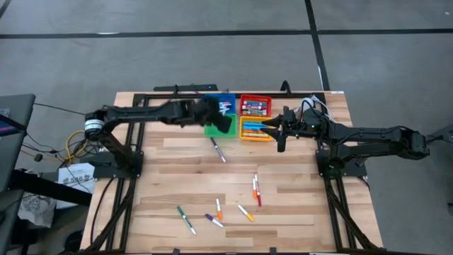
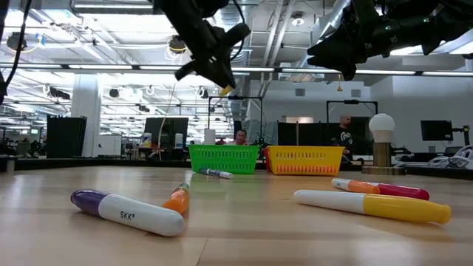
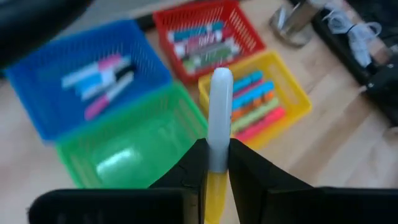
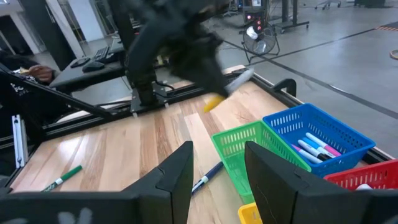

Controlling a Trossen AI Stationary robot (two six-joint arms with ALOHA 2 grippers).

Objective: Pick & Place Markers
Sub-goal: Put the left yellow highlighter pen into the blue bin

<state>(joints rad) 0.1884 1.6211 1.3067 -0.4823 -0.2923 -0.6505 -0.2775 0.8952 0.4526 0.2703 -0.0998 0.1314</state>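
Pale wood-plank table (image 1: 297, 212), left gripper (image 3: 216, 163) pinching smooth white-yellow marker (image 3: 218, 118)

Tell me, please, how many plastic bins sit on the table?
4, clustered together: blue bin and red bin at the back, green bin before blue, yellow bin before red.

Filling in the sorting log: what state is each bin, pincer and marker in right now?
Left pincer: shut on yellow-capped marker, above the bins.
Right pincer: open, holding nothing.
Green bin: looks empty.
Blue bin, red bin, yellow bin: hold markers.
Loose markers: lying on the table.
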